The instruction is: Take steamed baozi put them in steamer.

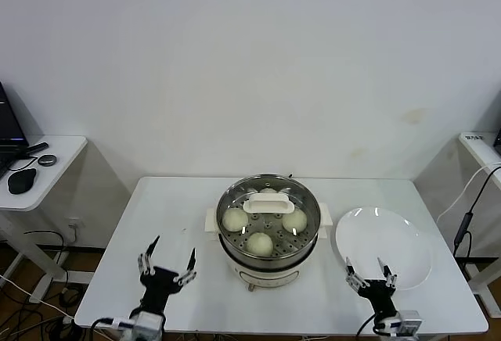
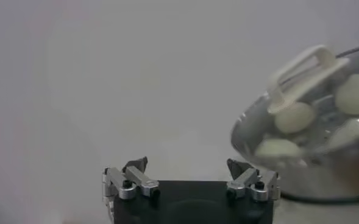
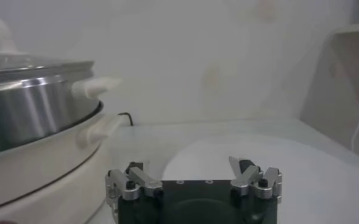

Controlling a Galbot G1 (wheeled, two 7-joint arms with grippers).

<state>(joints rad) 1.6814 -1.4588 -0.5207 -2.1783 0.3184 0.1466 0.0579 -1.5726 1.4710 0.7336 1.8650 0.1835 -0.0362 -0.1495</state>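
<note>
The steamer (image 1: pixel 268 259), a shiny steel pot on a cream-white base, stands mid-table with the glass lid (image 1: pixel 268 204) on it. Through the lid I see three cream-white baozi (image 1: pixel 235 219) (image 1: pixel 294 220) (image 1: pixel 259 243) on the perforated tray, and a fourth (image 1: pixel 268 192) partly hidden behind the lid handle. My left gripper (image 1: pixel 167 261) is open and empty near the table's front edge, left of the steamer. My right gripper (image 1: pixel 368 271) is open and empty at the front right, by the plate. The left wrist view shows its gripper (image 2: pixel 188 164), the steamer (image 2: pixel 313 176) and baozi (image 2: pixel 295 117). The right wrist view shows its gripper (image 3: pixel 188 164) beside the steamer (image 3: pixel 33 115).
A flat white plate (image 1: pixel 391 247) lies bare to the right of the steamer; it also shows in the right wrist view (image 3: pixel 228 152). A side desk (image 1: pixel 55 161) with a mouse stands at far left. Another desk edge (image 1: pixel 477 141) and cables are at far right.
</note>
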